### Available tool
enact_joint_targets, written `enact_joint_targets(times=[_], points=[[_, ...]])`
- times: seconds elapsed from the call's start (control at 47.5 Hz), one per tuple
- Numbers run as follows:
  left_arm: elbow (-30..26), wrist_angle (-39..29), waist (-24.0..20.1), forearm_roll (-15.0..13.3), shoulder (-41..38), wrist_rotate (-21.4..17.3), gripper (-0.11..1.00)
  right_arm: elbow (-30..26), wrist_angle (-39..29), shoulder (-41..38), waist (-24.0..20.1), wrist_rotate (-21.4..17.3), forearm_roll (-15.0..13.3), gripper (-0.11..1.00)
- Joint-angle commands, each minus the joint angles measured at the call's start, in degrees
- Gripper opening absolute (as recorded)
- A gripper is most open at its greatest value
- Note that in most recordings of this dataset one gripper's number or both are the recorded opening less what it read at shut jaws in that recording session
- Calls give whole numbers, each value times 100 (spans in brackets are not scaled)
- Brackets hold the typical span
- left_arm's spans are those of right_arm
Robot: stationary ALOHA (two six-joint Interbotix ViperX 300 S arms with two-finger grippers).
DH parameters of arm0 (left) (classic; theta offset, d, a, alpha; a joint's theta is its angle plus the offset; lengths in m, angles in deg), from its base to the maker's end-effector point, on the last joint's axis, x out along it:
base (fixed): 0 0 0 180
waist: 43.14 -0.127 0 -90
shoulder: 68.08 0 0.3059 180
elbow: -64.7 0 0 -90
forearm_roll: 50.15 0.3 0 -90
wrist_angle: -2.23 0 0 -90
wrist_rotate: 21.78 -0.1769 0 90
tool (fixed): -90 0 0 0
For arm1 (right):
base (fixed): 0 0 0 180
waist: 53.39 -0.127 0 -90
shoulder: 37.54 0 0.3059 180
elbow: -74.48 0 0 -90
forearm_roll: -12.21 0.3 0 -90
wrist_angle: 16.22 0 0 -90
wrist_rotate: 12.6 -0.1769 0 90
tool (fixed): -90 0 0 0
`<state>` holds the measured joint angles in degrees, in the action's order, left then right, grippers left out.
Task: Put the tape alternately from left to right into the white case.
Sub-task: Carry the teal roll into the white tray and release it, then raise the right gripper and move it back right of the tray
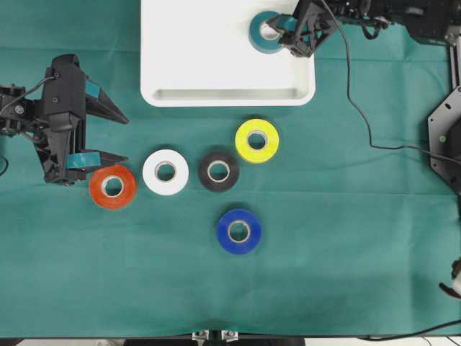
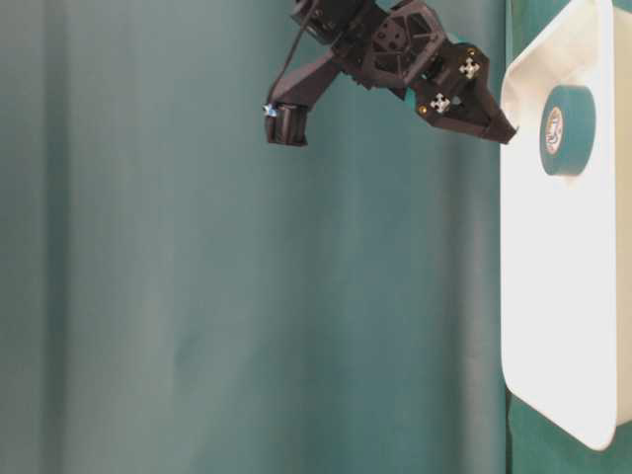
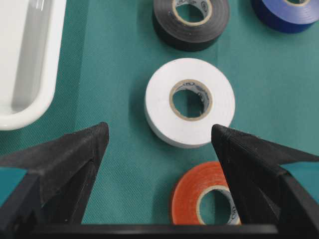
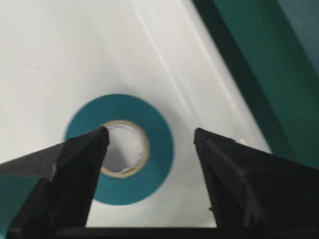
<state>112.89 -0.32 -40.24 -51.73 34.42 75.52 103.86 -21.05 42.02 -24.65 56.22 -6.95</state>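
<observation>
The white case (image 1: 166, 95) lies at the table's far middle. A teal tape roll (image 1: 261, 42) lies flat in its far right corner. My right gripper (image 1: 292, 37) hovers open just above that roll (image 4: 122, 149), one fingertip (image 4: 94, 144) over its core, gripping nothing. My left gripper (image 1: 124, 137) stands open at the left, above the cloth. The red-orange tape (image 1: 112, 187) lies just beneath its near finger. White tape (image 1: 166, 171), black tape (image 1: 219, 171), yellow tape (image 1: 257, 140) and blue tape (image 1: 239, 231) lie flat on the cloth. In the left wrist view the white roll (image 3: 190, 102) sits ahead of the open jaws.
Green cloth (image 1: 346, 252) covers the table. A black cable (image 1: 360, 108) runs from the right arm across the cloth at the right. A black mount (image 1: 443, 137) stands at the right edge. The case's rim (image 3: 27, 64) is far left in the left wrist view.
</observation>
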Motion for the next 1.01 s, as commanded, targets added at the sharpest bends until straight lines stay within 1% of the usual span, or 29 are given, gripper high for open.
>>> enact_joint_targets(times=[0.0,0.274,0.526,0.673,0.989], points=[[-18,44,18,-9,35,0,59,0,44,281,-132,0,-9,77],[-9,44,18,-9,35,0,59,343,79,738,-580,0,-18,76],[-18,44,18,-9,44,0,59,729,149,1274,-1222,0,-9,77],[-9,44,26,-9,35,0,59,976,325,1529,-1521,0,-9,77],[0,44,18,-18,44,0,59,1556,809,1995,-1978,-18,18,77]])
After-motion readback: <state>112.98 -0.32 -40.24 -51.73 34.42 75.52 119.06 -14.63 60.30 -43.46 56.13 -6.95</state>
